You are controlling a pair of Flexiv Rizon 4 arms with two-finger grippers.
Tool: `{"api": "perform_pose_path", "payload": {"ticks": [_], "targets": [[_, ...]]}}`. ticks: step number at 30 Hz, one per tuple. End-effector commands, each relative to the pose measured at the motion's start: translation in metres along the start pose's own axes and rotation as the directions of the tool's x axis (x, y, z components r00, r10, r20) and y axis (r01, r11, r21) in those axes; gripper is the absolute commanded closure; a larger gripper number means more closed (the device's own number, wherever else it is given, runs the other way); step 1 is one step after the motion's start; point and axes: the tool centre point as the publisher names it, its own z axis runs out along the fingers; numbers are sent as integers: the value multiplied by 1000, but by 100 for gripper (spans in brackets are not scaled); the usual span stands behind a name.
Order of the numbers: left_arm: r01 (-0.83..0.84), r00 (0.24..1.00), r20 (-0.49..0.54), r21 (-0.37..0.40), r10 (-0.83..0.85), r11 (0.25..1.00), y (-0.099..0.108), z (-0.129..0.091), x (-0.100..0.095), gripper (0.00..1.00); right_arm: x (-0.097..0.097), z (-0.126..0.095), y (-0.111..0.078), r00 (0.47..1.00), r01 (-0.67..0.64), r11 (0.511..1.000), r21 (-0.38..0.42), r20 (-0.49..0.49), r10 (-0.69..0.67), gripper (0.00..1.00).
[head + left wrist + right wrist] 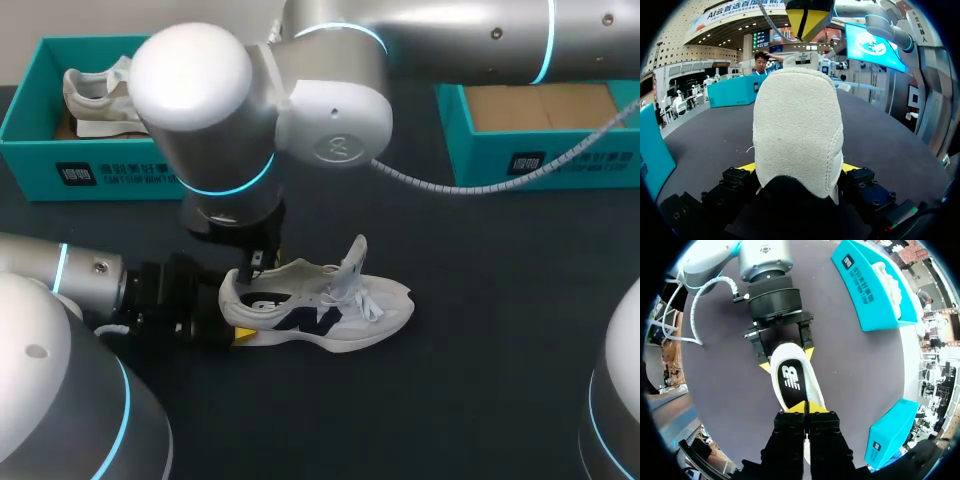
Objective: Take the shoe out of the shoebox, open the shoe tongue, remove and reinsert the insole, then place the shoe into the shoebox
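dark matte bench [480, 300] carries two boxes, a teal cardboard shoebox [100, 165] at its far-left corner and a second teal shoebox [560, 165] at the far-right. there are two shoes: a white sneaker [330, 310] standing near the middle and a second white sneaker [95, 100] in the far-left box. our left pincer [799, 167] is open around the middle sneaker's heel. our right pincer [805, 407] has its tips together over the one black insole [792, 382]; we cannot tell whether it pinches it. we judge the insole step is in hand: pin the heel and peel the rear edge slowly.
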Motion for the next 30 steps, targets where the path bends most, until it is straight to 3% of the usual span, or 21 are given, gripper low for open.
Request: {"api": "perform_pose_path", "payload": {"ticks": [1,3,7,16,30], "targets": [[0,1000,0,-2,0,1000,3,2,-1,100,4,36,4,999,0,1000,5,-37,0,100],[0,1000,0,-2,0,1000,3,2,-1,100,8,49,4,998,8,999,31,-59,-6,100],[0,1000,0,-2,0,1000,3,2,-1,100,14,65,1,998,-8,1000,8,-61,9,100],[0,1000,0,-2,0,1000,3,2,-1,100,17,91,-10,996,-13,1000,9,-87,14,100],[0,1000,0,-2,0,1000,3,2,-1,100,1,104,-13,995,28,999,19,-91,-26,100]]}}
